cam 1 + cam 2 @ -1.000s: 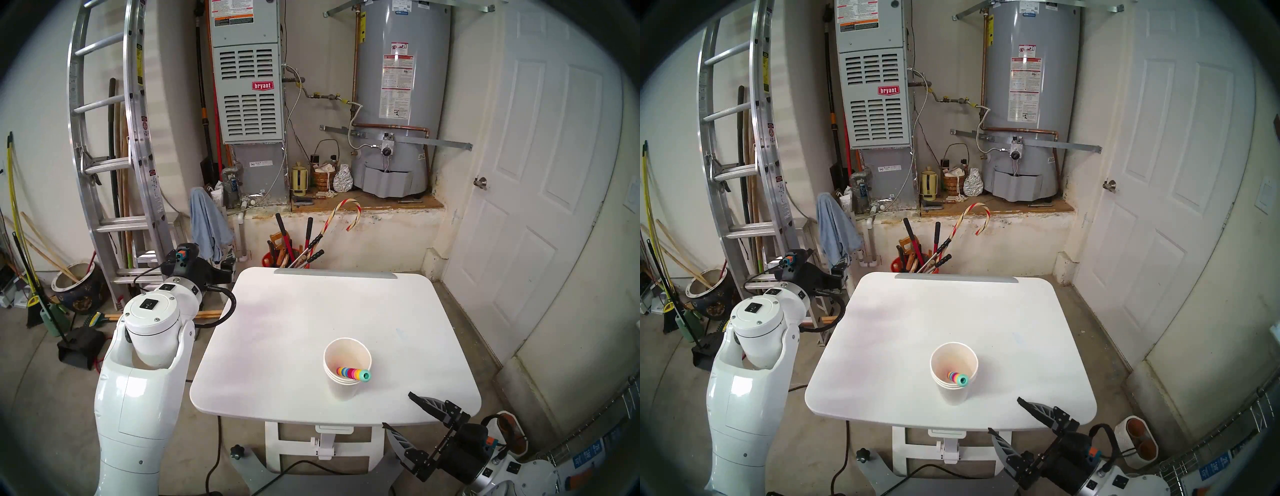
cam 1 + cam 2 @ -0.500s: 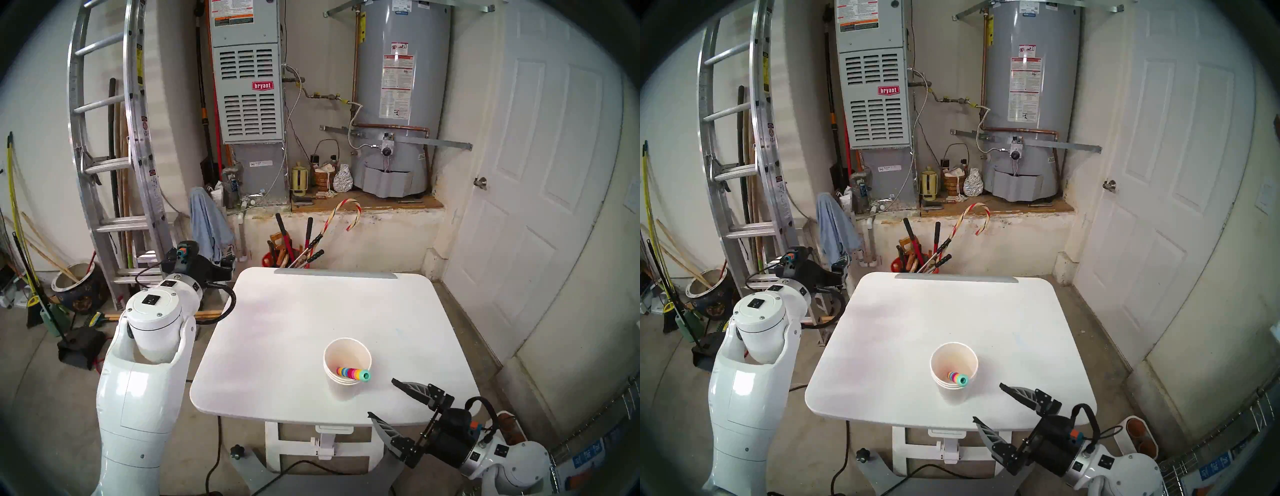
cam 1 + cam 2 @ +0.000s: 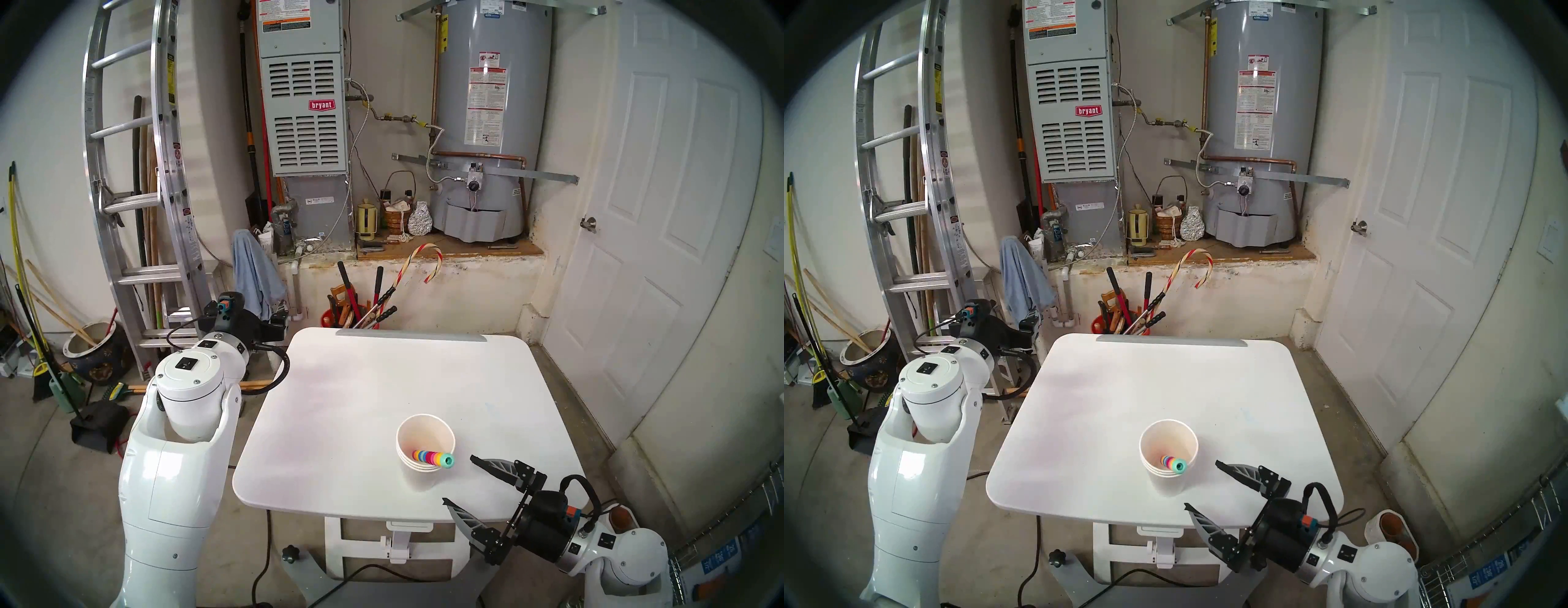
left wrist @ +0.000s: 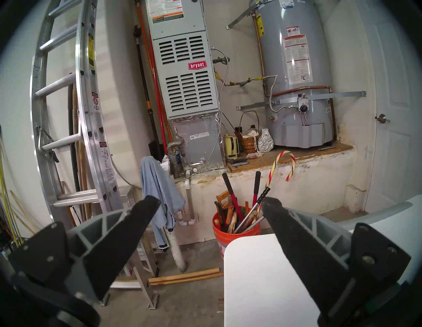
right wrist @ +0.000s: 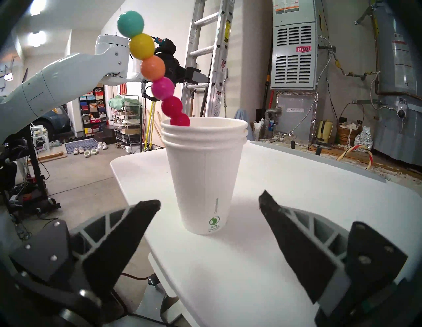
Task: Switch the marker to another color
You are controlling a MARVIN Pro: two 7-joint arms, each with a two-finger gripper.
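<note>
The marker (image 3: 432,457) (image 3: 1173,463) (image 5: 151,67), a slim stick of bead-like segments with a teal top, then yellow, orange and pink, leans in a stack of white paper cups (image 3: 424,450) (image 3: 1168,456) (image 5: 203,173) on the white table (image 3: 360,403). My right gripper (image 3: 457,479) (image 3: 1200,484) (image 5: 209,203) stands open at the table's near right corner, its jaws facing the cups and a short way off them. My left gripper (image 4: 210,203) is open and empty beside the table's far left corner.
An orange bucket of long-handled tools (image 3: 352,314) (image 4: 237,223) with a striped candy cane (image 3: 424,263) stands behind the table. A ladder (image 3: 140,191), furnace (image 3: 303,106), water heater (image 3: 488,119) and door (image 3: 657,212) surround it.
My right gripper has moved up and forward toward the cups, staying open. The left arm has risen a little and shifted slightly. Cups and marker have not moved.
</note>
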